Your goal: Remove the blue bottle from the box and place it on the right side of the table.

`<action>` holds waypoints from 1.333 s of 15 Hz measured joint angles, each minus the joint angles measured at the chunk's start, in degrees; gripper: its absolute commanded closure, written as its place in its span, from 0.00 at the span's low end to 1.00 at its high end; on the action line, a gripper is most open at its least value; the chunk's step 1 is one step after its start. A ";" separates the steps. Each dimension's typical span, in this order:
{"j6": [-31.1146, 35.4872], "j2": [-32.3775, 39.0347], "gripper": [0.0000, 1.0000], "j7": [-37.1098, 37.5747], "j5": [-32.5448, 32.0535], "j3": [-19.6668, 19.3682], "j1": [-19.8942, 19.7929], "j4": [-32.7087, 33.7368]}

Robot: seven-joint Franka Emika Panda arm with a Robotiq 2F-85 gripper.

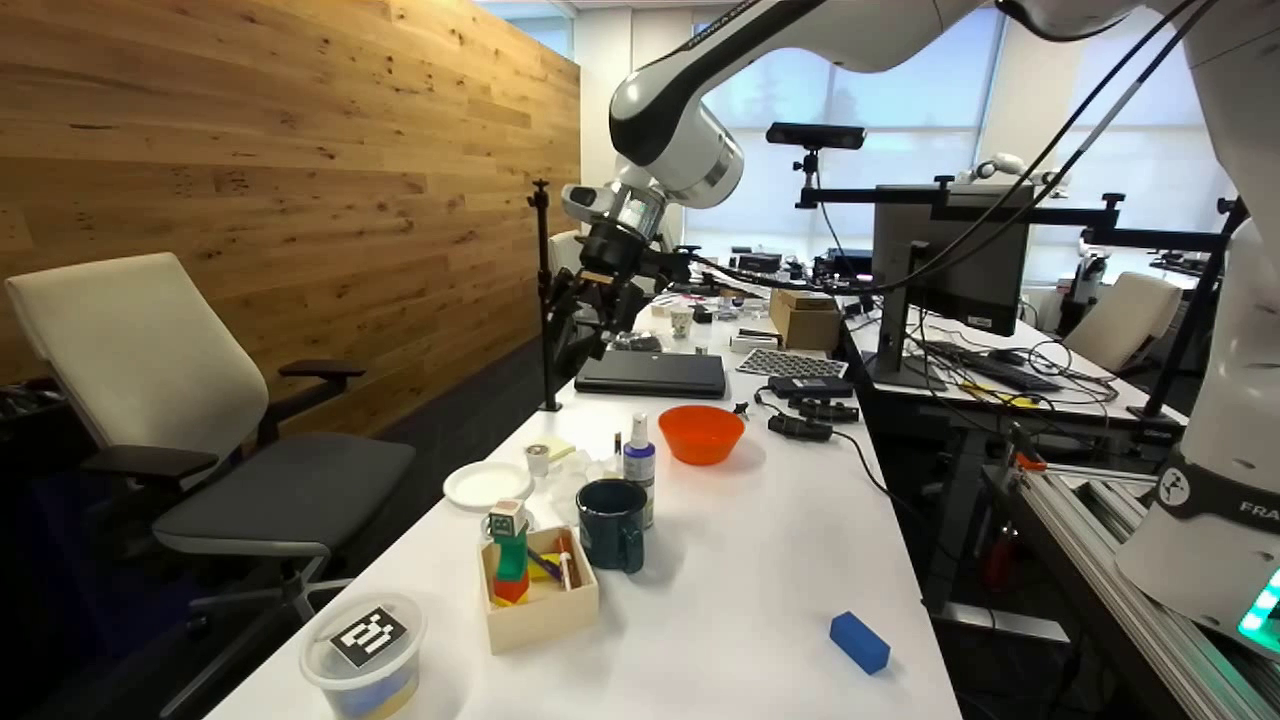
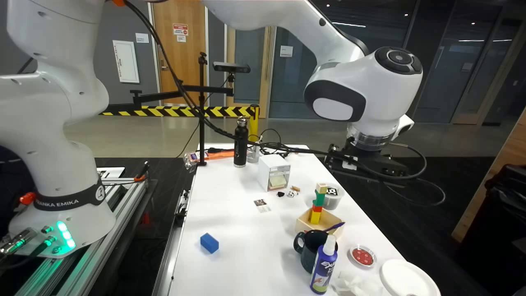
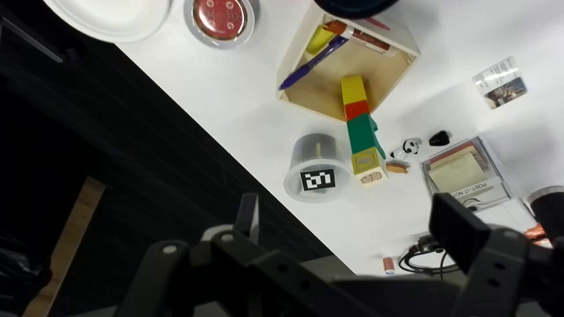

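Note:
The only blue bottle (image 1: 639, 465) in view is a blue-violet spray bottle with a white cap. It stands upright on the white table (image 1: 760, 620), outside the box, beside the dark mug (image 1: 611, 525). It also shows in an exterior view (image 2: 324, 267); it is out of the wrist view. The light-wood box (image 1: 545, 622) holds a pen, a marker and an upright stack of yellow, red and green blocks. The box (image 3: 317, 92) is at the top of the wrist view. My gripper (image 3: 352, 224) is open and empty, high above the table edge. In an exterior view its fingers (image 1: 597, 315) hang down.
A bright-blue block (image 2: 209, 243) lies on the table. A lidded tub (image 3: 315, 176) stands beside the box. An orange bowl (image 1: 701, 435), a white plate (image 1: 489, 485) and a closed laptop (image 1: 651, 373) are also there. A black camera post (image 1: 543, 300) rises at the table edge.

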 measured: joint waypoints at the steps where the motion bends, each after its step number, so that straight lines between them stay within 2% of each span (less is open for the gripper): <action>1: -0.17 -0.07 0.00 0.93 0.41 0.02 0.81 0.29; 6: -0.10 0.05 0.00 8.42 3.57 0.14 3.69 1.29; 12: 0.48 0.18 0.00 10.39 4.15 0.00 3.96 1.47; 20: 6.74 2.05 0.00 28.58 5.98 -0.80 6.51 1.43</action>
